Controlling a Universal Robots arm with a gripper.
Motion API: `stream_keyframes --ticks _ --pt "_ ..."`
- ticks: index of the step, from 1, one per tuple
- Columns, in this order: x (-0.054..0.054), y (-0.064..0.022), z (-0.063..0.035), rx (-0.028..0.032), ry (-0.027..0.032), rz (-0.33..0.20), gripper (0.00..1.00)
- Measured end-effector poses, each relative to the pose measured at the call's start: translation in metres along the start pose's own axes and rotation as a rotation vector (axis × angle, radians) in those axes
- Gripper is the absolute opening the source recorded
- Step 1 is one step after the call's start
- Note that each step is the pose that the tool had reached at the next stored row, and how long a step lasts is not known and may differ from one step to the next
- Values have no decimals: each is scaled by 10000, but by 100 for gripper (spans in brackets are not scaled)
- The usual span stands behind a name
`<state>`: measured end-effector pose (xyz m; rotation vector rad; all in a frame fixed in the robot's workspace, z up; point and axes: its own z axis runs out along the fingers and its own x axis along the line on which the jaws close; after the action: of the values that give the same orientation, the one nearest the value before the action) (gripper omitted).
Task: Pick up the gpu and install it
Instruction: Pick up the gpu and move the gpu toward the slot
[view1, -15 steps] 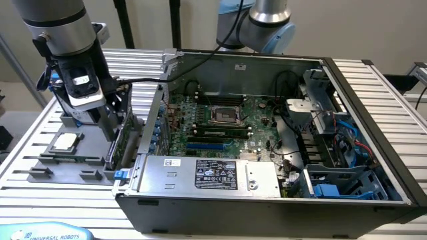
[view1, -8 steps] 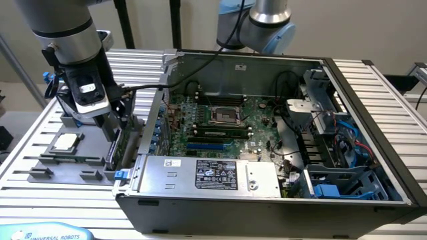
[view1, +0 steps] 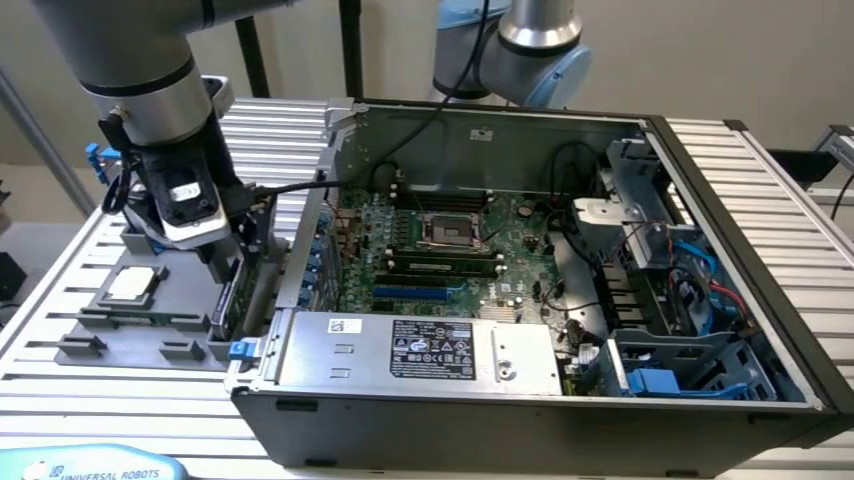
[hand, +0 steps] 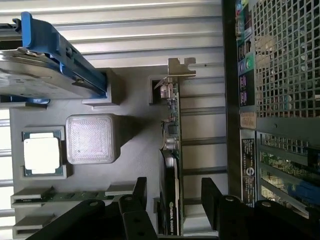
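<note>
REMOTE CELL: I held the tool (hand: 172, 184) wide open over the gpu (hand: 170, 130), one finger on each side of the card. Neither finger, as far as I could judge, was touching it, and the tool had hold of nothing. The gpu stood on its long edge in a slot of the grey parts tray (hand: 135, 150) on the table (view1: 120, 410), just beside the outer wall of the open computer case (view1: 400, 420). That upright stance looked deliberate: it offered the thin card's two flat faces to the fingers, and the slot kept it from tipping. Seen edge-on, the card showed a black face with pale lettering near the tool, a greenish circuit board studded with small parts, and a silver metal bracket (hand: 181, 67) at the far end. The square CPU chip (hand: 42, 156) lay flat in its own recess, and the hard drive (hand: 45, 65) sat in its blue frame, both apart from the tool. The case's motherboard (view1: 441, 230) faced upward, exposed for work from above.
</note>
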<state>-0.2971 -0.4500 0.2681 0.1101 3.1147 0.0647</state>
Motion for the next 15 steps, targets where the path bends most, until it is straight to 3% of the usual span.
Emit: stream_keyframes --ticks 15 --pt "31 -12 273 0 0 0 56"
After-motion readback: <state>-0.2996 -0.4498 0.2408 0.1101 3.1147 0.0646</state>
